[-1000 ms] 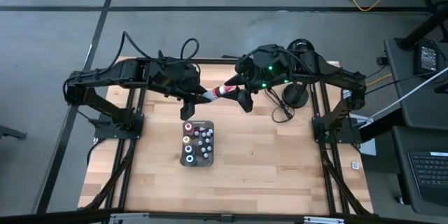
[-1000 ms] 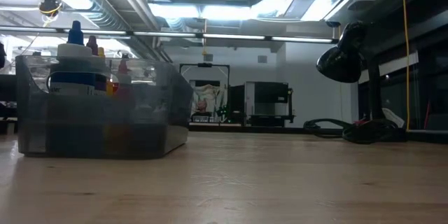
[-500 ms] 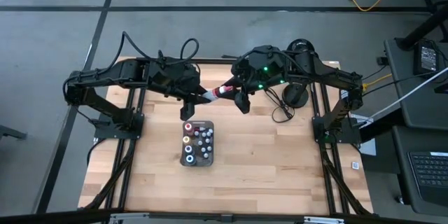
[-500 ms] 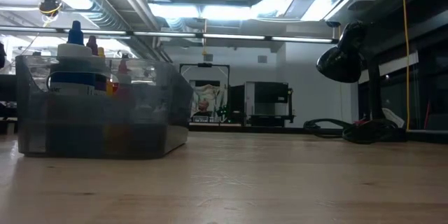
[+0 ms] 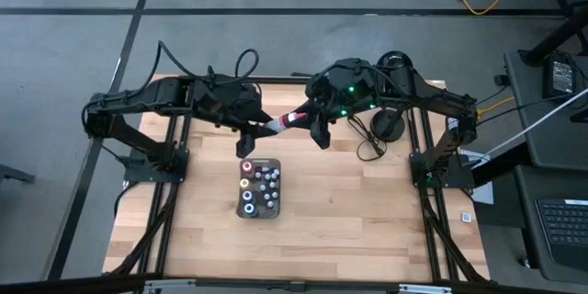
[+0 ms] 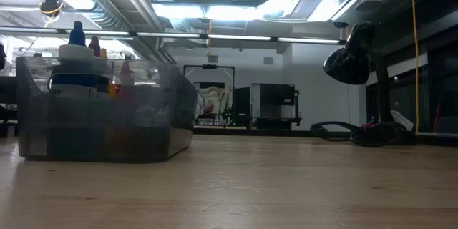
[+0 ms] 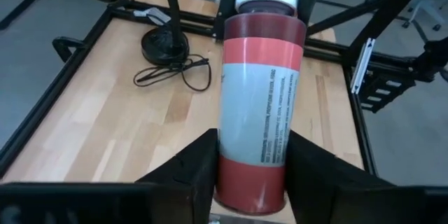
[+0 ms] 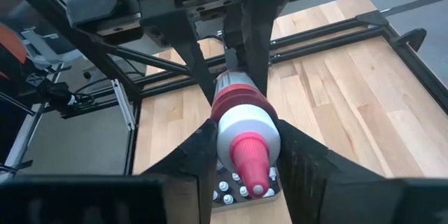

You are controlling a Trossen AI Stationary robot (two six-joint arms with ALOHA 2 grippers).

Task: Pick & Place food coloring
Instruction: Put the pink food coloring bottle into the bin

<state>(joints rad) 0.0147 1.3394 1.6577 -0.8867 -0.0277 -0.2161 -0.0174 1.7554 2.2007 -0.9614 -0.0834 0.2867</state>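
A food coloring bottle [image 5: 287, 121] with a red-banded white label hangs in the air over the far middle of the table, spanning the space between my two grippers. My left gripper [image 5: 264, 129] is shut on its bottom end. My right gripper [image 5: 309, 118] is shut on its cap end, and the red nozzle [image 8: 250, 162] points into the right wrist view. Several more small bottles stand upright in the dark grey tray [image 5: 277, 209] nearer the table's middle. My left gripper pinches the bottle's red bottom end [image 7: 250, 180] between its two fingers, coming from the table's left and lying along the bottle. The bottle is lifted clear and reaches forward past the fingers, toward the other gripper. My right gripper pinches the bottle's white shoulder [image 8: 246, 127], just behind the red nozzle, between its two fingers. It comes from the table's right and slants downward along the bottle. The bottle hangs clear of the table, held at both ends.
A black round object with a coiled cable [image 5: 384, 127] lies at the far right of the table. Bare wood stretches in front of and to the right of the tray. In the low view the tray [image 6: 107, 118] stands at the left.
My right gripper's fingers have drawn together onto the bottle's cap end. Both arms and the bottle have stayed where they were.
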